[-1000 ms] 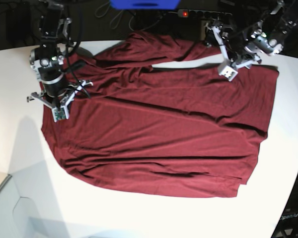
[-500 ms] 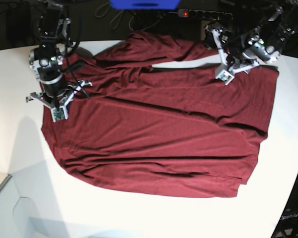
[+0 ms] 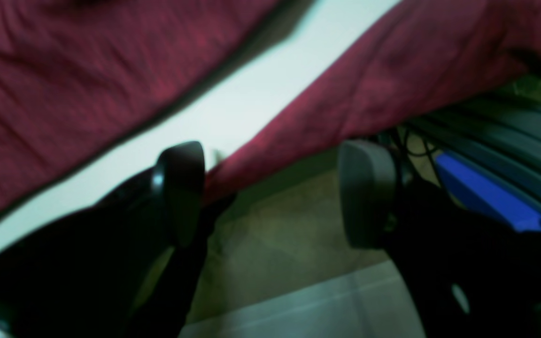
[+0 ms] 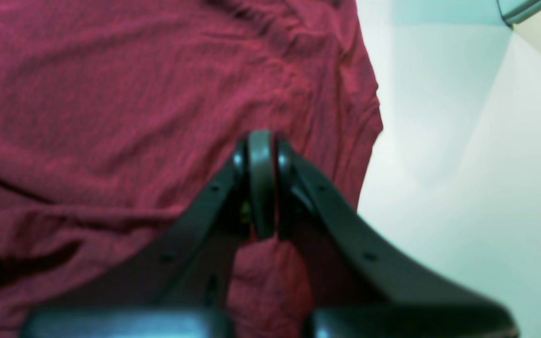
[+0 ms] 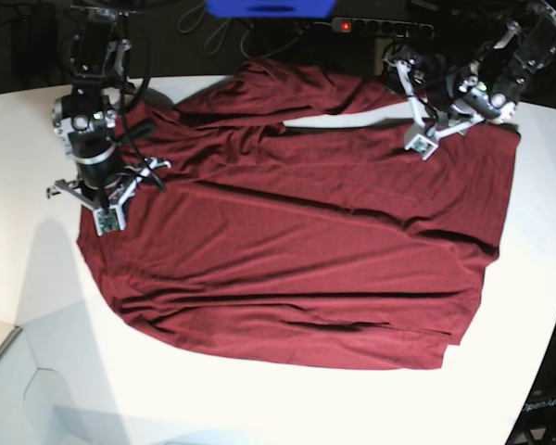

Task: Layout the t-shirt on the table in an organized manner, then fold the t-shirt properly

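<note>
The dark red t-shirt (image 5: pixel 296 241) lies spread across the white table (image 5: pixel 37 278), with soft creases and one sleeve stretching along the far edge. My left gripper (image 5: pixel 398 79) hovers at that sleeve's end, open. In the left wrist view its jaws (image 3: pixel 273 192) stand wide apart. One finger (image 3: pixel 181 188) is beside the sleeve tip of the t-shirt (image 3: pixel 345 103) and the other hangs past the table (image 3: pixel 233 108). My right gripper (image 5: pixel 105 206) is at the shirt's left edge. Its tips (image 4: pixel 261 150) are shut over the t-shirt (image 4: pixel 111 94), with no fold seen between them.
Behind the table's far edge lie a black power strip (image 5: pixel 380 26) with a red light, cables and a blue object (image 5: pixel 269 7). The left wrist view shows the floor (image 3: pixel 275 244) below that edge and the blue object (image 3: pixel 482 192). Bare table (image 4: pixel 463 188) lies beside the shirt's edge.
The left arm has barely moved and is still near the far edge, over the sleeve end. The right arm has shifted slightly toward the front and left. The shirt lies as before.
</note>
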